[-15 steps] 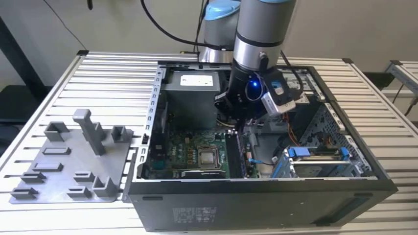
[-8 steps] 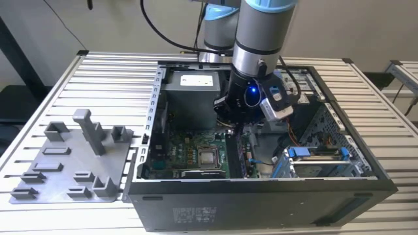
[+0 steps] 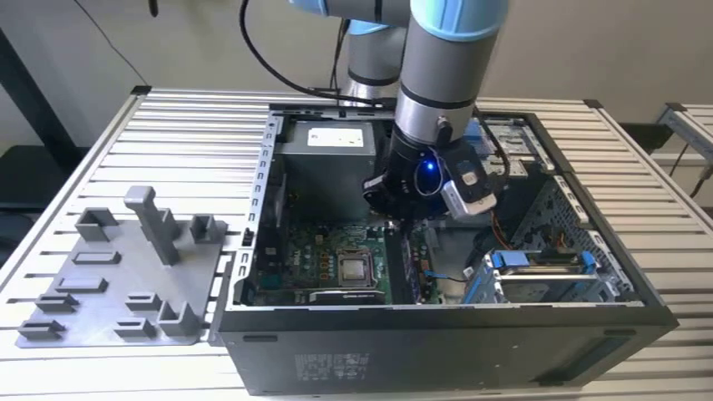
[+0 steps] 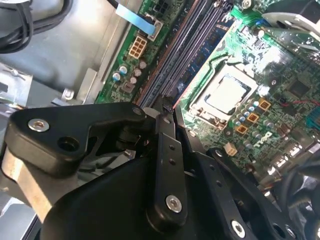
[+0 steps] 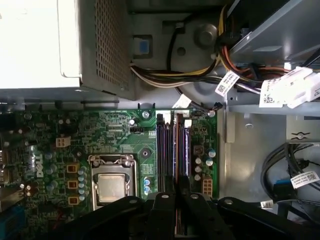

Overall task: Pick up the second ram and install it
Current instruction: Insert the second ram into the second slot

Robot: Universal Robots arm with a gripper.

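Note:
The second ram [image 5: 177, 150] shows edge-on as a thin brownish strip, standing upright along the memory slots [image 5: 164, 155] of the motherboard. It runs down between my black fingers. My gripper [image 5: 177, 194] is shut on it from both sides. In the second wrist view the gripper [image 4: 167, 112] sits right over the near end of the slots [image 4: 195, 45], its fingers pressed together. In the exterior view the gripper [image 3: 407, 219] reaches down inside the open computer case [image 3: 446, 322], just above the board. I cannot tell how deep the stick sits in its slot.
The CPU socket [image 5: 111, 185] lies beside the slots. The power supply [image 3: 334, 138] and a cable bundle [image 5: 190, 75] crowd the far end of the case. A drive cage [image 3: 546, 276] stands on the exterior view's right. A grey holder tray [image 3: 123, 284] lies on the slatted table outside the case.

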